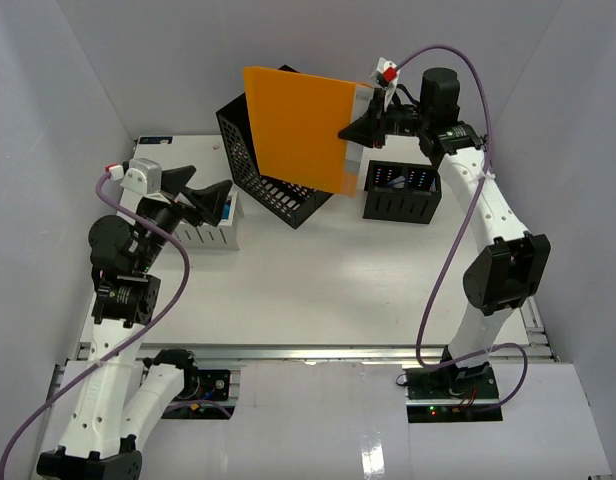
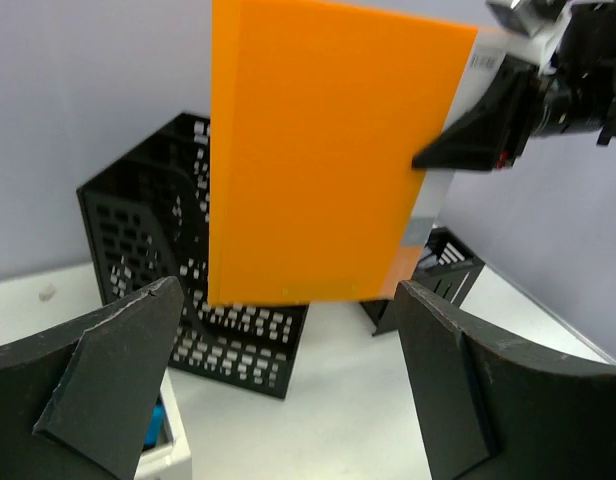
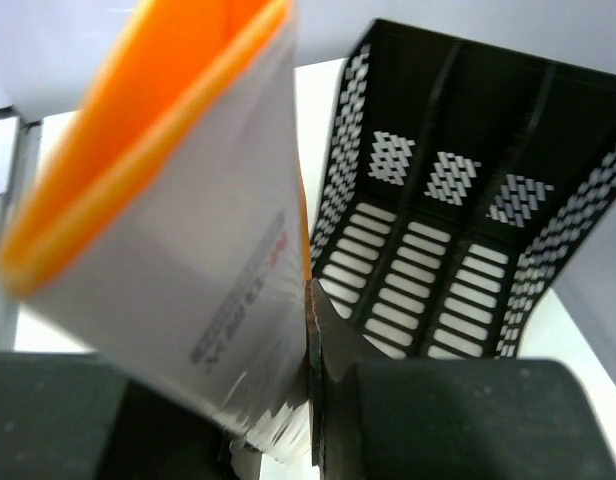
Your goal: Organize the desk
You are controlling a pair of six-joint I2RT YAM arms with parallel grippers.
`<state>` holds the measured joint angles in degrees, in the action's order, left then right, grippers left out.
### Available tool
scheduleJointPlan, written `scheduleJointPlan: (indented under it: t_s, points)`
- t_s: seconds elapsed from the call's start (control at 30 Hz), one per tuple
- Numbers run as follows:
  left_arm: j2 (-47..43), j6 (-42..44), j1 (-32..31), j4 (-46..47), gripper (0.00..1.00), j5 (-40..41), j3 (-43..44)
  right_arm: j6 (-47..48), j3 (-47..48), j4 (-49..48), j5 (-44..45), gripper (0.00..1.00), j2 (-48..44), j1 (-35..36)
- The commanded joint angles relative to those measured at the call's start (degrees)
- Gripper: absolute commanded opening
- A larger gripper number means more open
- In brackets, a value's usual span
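Guessing this is mid-task: the right pincer point(image 1: 360, 128) is pinching the orange folder point(image 1: 293, 125) in the air above the black mesh rack point(image 1: 278, 195) at the back of the table point(image 1: 318, 290), not slotted in yet. The left pincer point(image 1: 216, 200) is spread wide and empty beside the white bin point(image 1: 203, 235).

The orange folder point(image 1: 293, 125) looks like smooth matt plastic, with white printed paper point(image 3: 188, 280) against it. The black file rack point(image 1: 283, 198) looks like perforated plastic with a faint sheen. The counter point(image 1: 318, 280) is smooth matt white with a silvery metal rail point(image 1: 318, 352) along the bottom, and the fingers point(image 2: 498, 400) of the left gripper point(image 2: 288, 295) are matt black and rough-edged.
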<state>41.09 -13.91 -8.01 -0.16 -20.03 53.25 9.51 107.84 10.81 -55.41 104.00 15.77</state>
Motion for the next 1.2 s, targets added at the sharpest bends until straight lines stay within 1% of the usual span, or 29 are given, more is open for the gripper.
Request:
scheduleJointPlan:
  t_s: [0.0, 0.1, 0.17, 0.27, 0.37, 0.47, 0.67, 0.8, 0.93, 1.03, 1.17]
  points:
    - [-4.4, -0.3, -0.2, -4.8, 0.98, 2.3, -1.9, -6.0, 4.4, -11.8, 3.6, 0.08, 2.3, -0.2]
    - [-6.9, -0.7, -0.2, -5.8, 0.98, 2.1, -3.1, -8.9, 5.4, -15.8, 4.3, 0.08, 4.8, -0.2]
    - [-8.0, -1.1, -0.1, -6.0, 0.98, 2.3, -4.1, -13.2, 6.6, -18.1, 4.8, 0.08, 7.1, -0.1]
    - [-10.1, -1.9, -0.2, -6.7, 0.98, 3.0, -5.6, -16.8, 9.5, -21.6, 5.2, 0.08, 11.1, 0.5]
    - [-11.4, -2.6, -0.1, -7.3, 0.98, 3.4, -6.8, -19.4, 13.6, -22.1, 6.1, 0.08, 15.7, 1.4]
    - [-12.7, -3.4, -0.2, -7.4, 0.98, 4.0, -8.5, -20.2, 16.7, -22.8, 7.8, 0.08, 18.4, 3.2]
    - [-13.8, -3.9, -0.2, -7.7, 0.98, 4.6, -9.7, -20.5, 16.8, -24.5, 12.5, 0.08, 21.1, 5.8]
    - [-14.0, -4.0, -0.2, -7.7, 0.98, 4.6, -10.7, -21.7, 15.7, -25.7, 16.2, 0.08, 21.9, 7.3]
    - [-14.2, -4.1, -0.2, -7.7, 0.98, 4.6, -11.5, -21.5, 12.3, -27.5, 19.6, 0.08, 21.4, 8.1]
    - [-14.6, -4.0, -0.2, -7.7, 0.98, 4.6, -12.0, -21.8, 8.7, -29.4, 21.0, 0.08, 20.8, 8.5]
    - [-14.9, -3.6, -0.1, -8.0, 0.98, 4.7, -12.2, -19.5, 1.0, -33.6, 22.2, 0.08, 18.0, 9.4]
